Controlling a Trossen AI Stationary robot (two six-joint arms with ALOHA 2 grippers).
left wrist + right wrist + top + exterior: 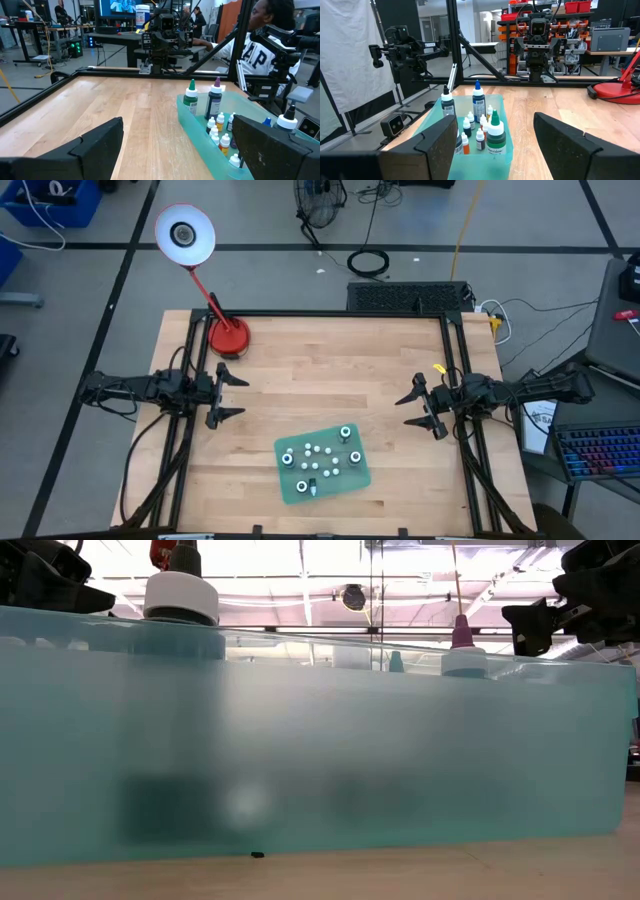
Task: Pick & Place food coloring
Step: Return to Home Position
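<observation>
High view: we note food coloring bottles (322, 450) inside the teal bin (352, 484). Left hand (236, 392) and right hand (418, 410) both released, flanking it.

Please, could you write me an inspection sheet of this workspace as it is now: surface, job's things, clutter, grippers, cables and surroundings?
Surface: wooden table, mostly bare.
Job's things: large and small bottles are in the bin, which sits between the arms. No bottle is seen outside it.
Clutter: red lamp at the far left corner; small yellow piece by the right arm.
Grippers: left gripper and right gripper have their fingers open and empty. Each is at its own side, apart from the bin.
Cables: black coil and yellow cable on the floor beyond the table.
Surroundings: a person sits beyond the table; keyboard to the right.
</observation>
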